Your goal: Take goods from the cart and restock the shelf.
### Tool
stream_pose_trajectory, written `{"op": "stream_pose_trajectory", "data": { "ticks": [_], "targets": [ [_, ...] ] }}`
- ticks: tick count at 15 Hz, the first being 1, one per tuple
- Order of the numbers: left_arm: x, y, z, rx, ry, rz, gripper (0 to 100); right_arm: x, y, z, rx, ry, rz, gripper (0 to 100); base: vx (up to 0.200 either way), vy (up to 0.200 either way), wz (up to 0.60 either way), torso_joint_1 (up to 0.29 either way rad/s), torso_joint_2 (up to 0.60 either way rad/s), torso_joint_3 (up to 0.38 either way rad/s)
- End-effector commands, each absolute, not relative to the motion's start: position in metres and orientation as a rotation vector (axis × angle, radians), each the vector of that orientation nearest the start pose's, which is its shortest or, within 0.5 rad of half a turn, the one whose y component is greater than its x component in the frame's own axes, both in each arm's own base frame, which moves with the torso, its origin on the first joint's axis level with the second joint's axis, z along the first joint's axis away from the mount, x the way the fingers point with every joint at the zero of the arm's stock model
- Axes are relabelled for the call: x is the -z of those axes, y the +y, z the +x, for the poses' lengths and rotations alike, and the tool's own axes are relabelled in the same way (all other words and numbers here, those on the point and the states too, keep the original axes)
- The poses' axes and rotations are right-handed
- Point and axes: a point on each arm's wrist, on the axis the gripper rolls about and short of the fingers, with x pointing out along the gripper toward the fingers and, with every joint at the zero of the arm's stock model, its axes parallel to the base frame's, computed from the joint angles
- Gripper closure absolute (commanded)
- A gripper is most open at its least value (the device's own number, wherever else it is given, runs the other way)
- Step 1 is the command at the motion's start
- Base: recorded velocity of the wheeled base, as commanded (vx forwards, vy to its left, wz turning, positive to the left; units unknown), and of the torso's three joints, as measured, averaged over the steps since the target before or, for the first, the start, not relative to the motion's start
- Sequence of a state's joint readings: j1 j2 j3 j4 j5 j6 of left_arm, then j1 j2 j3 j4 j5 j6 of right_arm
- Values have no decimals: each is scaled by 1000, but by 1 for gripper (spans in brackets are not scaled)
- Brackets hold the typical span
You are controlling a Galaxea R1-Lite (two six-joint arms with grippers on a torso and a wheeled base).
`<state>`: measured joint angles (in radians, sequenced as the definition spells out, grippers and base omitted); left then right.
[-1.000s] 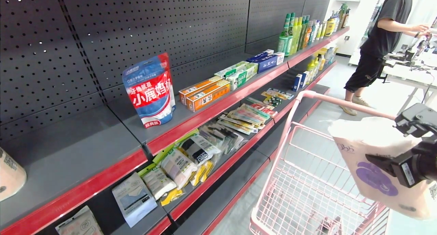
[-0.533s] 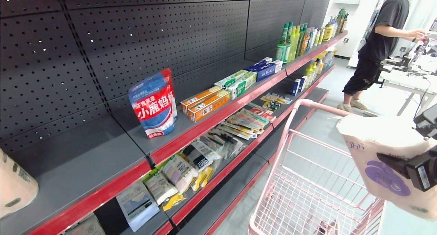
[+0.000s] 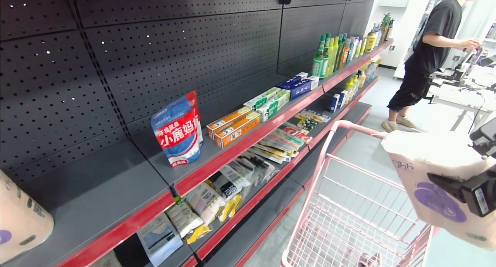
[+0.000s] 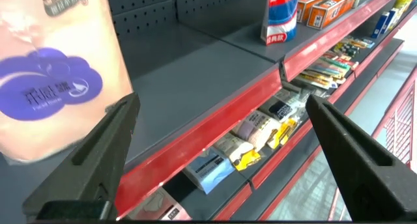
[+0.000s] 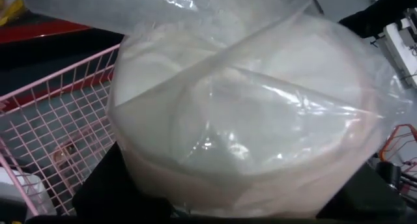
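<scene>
Now the carry-over step looks in hand: the right gripper (image 3: 449,185) has its jaws pinching a wrapped tissue-roll pack (image 3: 418,170) at 4 o'clock, raised over the rim of the pink cart (image 3: 337,143), whose basket holds a small item (image 3: 368,259) I cannot identify. Next, I judge, the pack must swing toward 8 o'clock, onto the bare grey shelf (image 3: 128,181) beside the twin pack (image 4: 52,81). The left gripper (image 4: 221,101) hangs there, jaws spread, gripping nothing.
</scene>
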<state>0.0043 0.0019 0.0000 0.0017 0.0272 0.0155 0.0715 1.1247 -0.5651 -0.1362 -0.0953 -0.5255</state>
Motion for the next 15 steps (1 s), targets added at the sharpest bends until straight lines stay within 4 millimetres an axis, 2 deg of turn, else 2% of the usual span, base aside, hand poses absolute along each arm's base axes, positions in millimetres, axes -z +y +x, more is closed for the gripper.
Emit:
{"op": "stream_pose_trajectory", "data": {
  "ticks": [1, 7, 10, 15],
  "targets": [
    [-75, 1, -23, -32, 3, 15, 0, -199, 9, 153, -91, 425, -554, 100, 0, 0, 0, 163, -334, -193],
    [-75, 1, -23, -32, 3, 15, 0, -196, 9, 153, -101, 431, -597, 100, 0, 0, 0, 152, -312, -163],
    [-75, 1, -23, -32, 3, 14, 0, -195, 8, 150, -95, 428, -598, 100, 0, 0, 0, 25, -63, -30],
    [-75, 1, -23, -32, 3, 14, 0, -193, 8, 150, -96, 438, -598, 100, 0, 0, 600, 2, 0, 5]
  ]
}}
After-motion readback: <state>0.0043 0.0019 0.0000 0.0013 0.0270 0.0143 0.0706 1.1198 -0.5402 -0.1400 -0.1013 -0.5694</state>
